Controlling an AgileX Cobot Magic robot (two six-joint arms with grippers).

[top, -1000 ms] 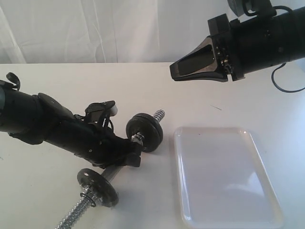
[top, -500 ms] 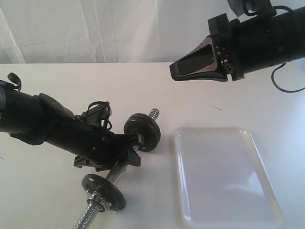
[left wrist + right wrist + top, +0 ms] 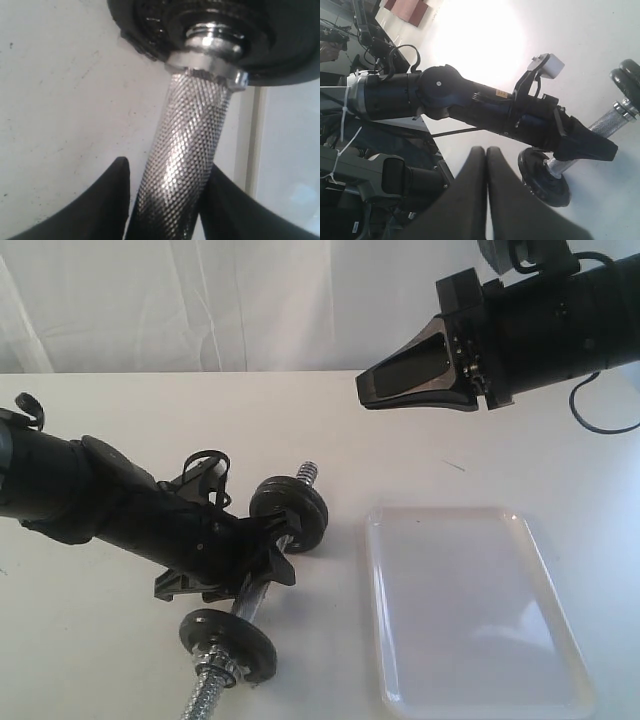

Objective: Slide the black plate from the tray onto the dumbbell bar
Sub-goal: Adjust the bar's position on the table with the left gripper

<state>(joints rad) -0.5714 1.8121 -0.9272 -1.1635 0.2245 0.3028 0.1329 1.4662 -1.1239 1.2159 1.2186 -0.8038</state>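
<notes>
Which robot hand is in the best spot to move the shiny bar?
The left hand, most likely. Its fingers sit on both sides of the knurled middle of the dumbbell bar, while the right hand hangs shut in the air, away from it.

So the non-task stuff here is pretty minimal tbh. Everything sits on a plain white table (image 3: 300, 410), matte, mostly clean. There's a short thin dark mark (image 3: 455, 466) on it over toward the right side in the exterior view. Close up in the left wrist view the surface looks a bit grubby, with little dark specks (image 3: 11, 45) and faint scuffs. Behind the table hangs a white curtain (image 3: 200, 300) with soft vertical folds, filling the whole back. The right wrist view catches a big blown-out glare patch (image 3: 480, 40) on the tabletop, plus a reddish-brown panel (image 3: 410, 9) way off past the table edge. There's also some dark clutter (image 3: 350, 200) there, too murky to identify.
</notes>
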